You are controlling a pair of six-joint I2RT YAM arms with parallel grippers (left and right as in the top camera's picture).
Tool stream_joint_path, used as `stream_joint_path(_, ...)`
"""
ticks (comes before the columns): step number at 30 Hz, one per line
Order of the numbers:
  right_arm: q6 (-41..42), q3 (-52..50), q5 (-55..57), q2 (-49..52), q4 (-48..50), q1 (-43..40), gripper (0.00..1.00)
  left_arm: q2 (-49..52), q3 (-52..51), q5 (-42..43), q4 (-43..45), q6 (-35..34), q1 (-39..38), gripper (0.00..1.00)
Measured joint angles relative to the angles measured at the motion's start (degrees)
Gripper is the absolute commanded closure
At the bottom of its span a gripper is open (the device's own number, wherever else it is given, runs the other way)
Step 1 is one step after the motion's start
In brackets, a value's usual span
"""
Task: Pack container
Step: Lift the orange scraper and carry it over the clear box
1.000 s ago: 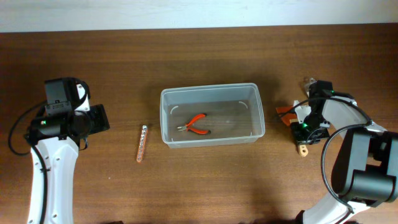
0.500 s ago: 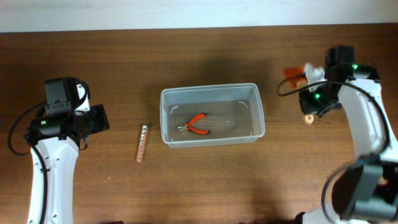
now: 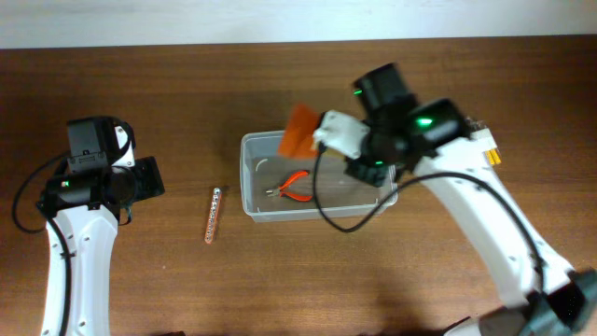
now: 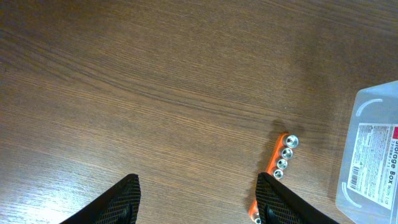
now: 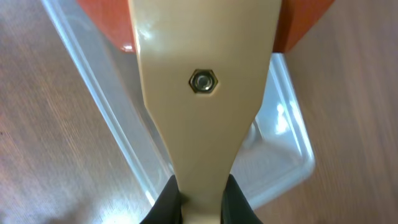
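The clear container (image 3: 322,211) sat at the middle of the wooden table (image 3: 308,280), long side across; orange-handled pliers (image 3: 295,187) lay on its floor, left of centre; over the middle of its far side hung a scraper (image 3: 300,142) with an orange blade and a tan handle, pinched at the handle's narrow end by the right gripper (image 5: 199,200); well to the left lay a strip of silver sockets (image 3: 213,215); beyond it the left gripper (image 4: 198,183) hovered, fingers spread wide, holding nothing.

The container (image 3: 317,211) — a clear, rimmed rectangular tub — sits upright and open, midway across the table (image 3: 280,280).
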Motion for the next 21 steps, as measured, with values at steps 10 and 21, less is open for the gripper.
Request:
stream_joint_path(10,-2.78,-0.17,-0.87,15.02,3.32,1.84,0.96,0.0,0.0,0.0,-0.02,0.0,0.0,0.38)
stream_joint_path(21,-2.73,-0.24,-2.14,22.8,3.32,1.86,0.8,0.0,0.0,0.0,0.0,0.0,0.0,0.38)
